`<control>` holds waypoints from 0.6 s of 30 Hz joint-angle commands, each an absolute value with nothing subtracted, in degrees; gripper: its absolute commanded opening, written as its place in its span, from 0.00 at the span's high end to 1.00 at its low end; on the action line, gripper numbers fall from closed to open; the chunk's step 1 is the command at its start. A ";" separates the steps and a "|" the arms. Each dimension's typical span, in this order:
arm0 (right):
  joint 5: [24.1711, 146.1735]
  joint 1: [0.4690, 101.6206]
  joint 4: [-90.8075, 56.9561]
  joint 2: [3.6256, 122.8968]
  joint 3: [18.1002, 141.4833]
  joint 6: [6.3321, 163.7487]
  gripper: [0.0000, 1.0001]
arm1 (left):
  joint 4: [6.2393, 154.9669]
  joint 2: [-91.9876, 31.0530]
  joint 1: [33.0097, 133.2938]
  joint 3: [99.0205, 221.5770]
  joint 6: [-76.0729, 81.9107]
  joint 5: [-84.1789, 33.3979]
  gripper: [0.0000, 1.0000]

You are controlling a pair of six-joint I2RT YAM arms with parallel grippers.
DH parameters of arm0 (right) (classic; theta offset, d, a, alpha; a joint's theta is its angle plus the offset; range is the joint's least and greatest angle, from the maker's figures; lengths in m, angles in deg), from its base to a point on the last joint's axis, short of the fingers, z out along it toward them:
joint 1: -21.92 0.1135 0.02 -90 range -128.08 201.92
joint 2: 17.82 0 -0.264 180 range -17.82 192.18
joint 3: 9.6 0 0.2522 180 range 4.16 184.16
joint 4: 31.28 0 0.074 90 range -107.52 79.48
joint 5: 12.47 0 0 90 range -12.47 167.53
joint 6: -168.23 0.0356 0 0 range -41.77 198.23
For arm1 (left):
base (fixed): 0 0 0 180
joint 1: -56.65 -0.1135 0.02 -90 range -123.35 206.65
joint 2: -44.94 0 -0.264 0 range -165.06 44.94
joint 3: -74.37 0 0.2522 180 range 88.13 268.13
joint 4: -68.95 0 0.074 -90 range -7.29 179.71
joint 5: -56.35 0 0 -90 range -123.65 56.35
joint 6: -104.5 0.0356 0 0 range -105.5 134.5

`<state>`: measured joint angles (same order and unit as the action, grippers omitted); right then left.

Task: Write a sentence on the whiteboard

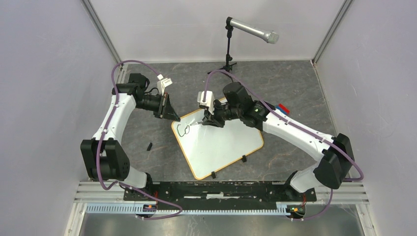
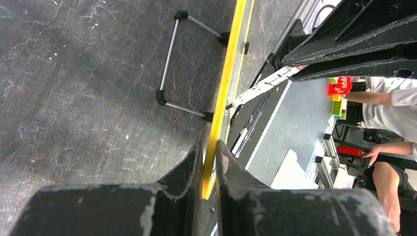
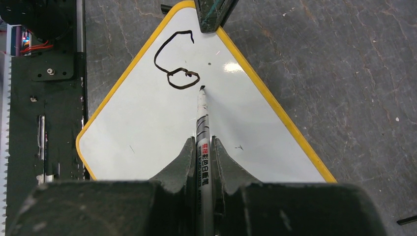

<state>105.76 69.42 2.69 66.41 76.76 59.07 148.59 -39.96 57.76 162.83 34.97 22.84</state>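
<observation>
The whiteboard is propped up at a slant, white with a yellow-orange rim and two black clip feet. The sentence is only black "Co" near the board's upper left corner; it also shows in the right wrist view. My right gripper is shut on a silver whiteboard marker, its black tip touching the board just right of the "o". My left gripper is shut on the board's yellow rim at the upper left corner.
A microphone on a black stand is at the back. A small black cap lies left of the board. A red and blue object sits behind my right arm. A metal wire stand shows under the board.
</observation>
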 commanded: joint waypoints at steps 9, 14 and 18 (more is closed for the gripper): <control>105.17 69.63 -0.08 67.53 77.22 58.98 1.00 | 148.24 -39.11 57.79 163.81 36.60 19.65 0.98; 104.17 68.88 0.25 67.01 77.00 58.89 1.00 | 148.23 -39.09 57.79 163.80 36.61 19.63 0.98; 104.06 68.33 0.36 66.31 76.25 58.89 1.00 | 148.19 -39.11 57.79 163.83 36.58 19.59 0.98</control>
